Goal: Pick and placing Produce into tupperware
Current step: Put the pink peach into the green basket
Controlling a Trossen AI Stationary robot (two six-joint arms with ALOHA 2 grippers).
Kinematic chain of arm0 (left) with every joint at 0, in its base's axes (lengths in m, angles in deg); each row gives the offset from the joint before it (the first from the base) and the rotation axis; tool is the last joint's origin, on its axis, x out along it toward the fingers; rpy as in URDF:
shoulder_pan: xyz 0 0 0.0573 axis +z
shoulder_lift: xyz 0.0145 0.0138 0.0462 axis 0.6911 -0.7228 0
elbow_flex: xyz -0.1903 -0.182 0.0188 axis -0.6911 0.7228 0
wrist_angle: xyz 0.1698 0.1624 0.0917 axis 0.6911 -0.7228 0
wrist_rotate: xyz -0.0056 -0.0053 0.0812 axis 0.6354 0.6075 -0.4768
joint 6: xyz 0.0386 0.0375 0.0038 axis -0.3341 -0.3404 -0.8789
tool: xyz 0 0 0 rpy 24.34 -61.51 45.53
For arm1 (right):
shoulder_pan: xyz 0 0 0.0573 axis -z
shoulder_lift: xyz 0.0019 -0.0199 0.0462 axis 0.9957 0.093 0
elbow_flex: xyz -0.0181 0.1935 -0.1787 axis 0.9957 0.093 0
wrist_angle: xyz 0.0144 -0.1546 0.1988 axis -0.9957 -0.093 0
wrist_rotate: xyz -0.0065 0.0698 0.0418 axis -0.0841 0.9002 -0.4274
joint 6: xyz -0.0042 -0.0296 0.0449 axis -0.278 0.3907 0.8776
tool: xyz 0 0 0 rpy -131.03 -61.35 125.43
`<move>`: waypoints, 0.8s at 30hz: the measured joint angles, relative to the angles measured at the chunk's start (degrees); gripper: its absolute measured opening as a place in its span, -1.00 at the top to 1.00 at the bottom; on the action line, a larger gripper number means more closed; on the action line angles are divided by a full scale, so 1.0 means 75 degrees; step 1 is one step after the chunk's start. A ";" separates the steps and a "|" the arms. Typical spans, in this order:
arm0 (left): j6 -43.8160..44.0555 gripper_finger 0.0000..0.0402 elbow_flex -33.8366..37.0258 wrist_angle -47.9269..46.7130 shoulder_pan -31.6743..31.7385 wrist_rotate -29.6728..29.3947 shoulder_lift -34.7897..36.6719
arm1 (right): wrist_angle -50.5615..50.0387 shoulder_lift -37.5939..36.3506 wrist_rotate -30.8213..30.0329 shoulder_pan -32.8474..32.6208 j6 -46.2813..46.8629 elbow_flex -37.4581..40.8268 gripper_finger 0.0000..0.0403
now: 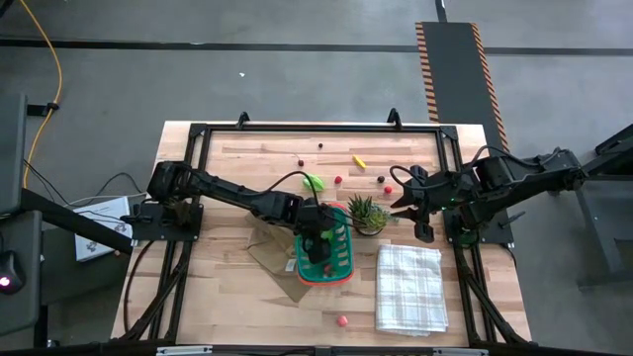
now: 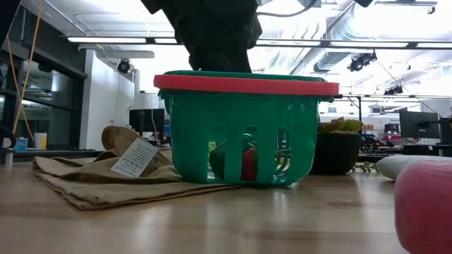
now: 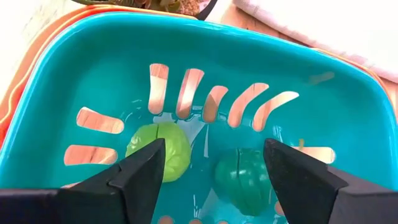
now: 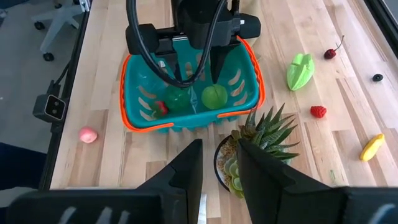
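Reaching down over the teal basket (image 1: 330,259) on the worktop (image 1: 227,297), my left claw (image 3: 211,165) hangs spread and empty above a light green ball (image 3: 163,149) and a dark green piece (image 3: 244,179) lying inside. My right claw (image 4: 219,163), fingers slightly parted, hovers empty beside the potted plant (image 4: 258,146).

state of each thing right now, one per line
tupperware: upright, holding three pieces
light green round piece: loose in the tupperware
dark green piece: loose in the tupperware
left pincer: open over the tupperware, empty
right pincer: part open, empty, by potted plant
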 joint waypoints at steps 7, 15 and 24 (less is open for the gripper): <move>-0.0244 -0.27 -0.0732 -0.0814 0.0000 0.0000 0.0006 | 0.0000 0.0000 0.0203 0.0000 0.0003 0.0003 0.55; -0.0830 -0.24 -0.2187 -0.2358 -0.0003 -0.0022 0.0006 | 0.0000 -0.0023 0.0312 0.0000 0.0006 0.0003 0.55; -0.1289 -0.09 -0.3633 -0.3678 0.0000 -0.0494 0.0006 | 0.0035 -0.0425 0.0335 0.0006 0.0196 0.0003 0.55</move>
